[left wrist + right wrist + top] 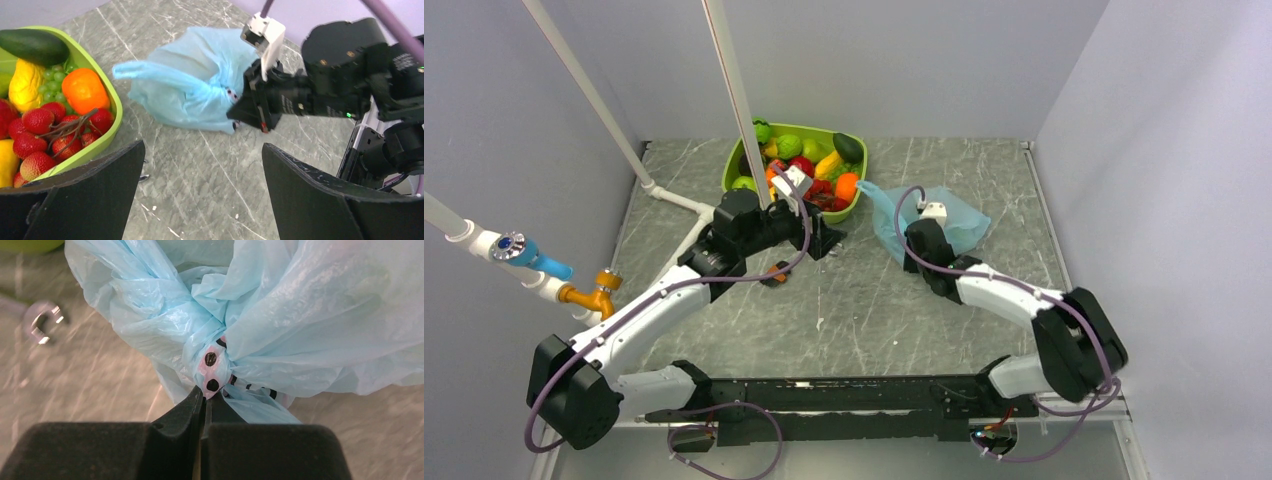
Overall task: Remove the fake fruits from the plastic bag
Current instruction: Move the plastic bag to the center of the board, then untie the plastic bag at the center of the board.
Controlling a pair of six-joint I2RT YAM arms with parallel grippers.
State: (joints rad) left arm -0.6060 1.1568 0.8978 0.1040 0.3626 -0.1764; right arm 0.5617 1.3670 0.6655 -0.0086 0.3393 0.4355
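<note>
The bag (300, 315) lies on the table (90, 390) just ahead of the right claw (204, 395), which is closed on a gathered fold of it; lift slowly, keeping the pinch on film only. No fruit shows through the bag. The left claw (202, 150) stands open, empty, the fruit-filled tray (114, 100) to its left.

bright, even overhead light filled all three views, leaving only soft shadows. in the right wrist view the plastic bag (300, 315) was sharp with a pale sheen, while the table (90, 375) behind it looked streaked and blurred.
</note>
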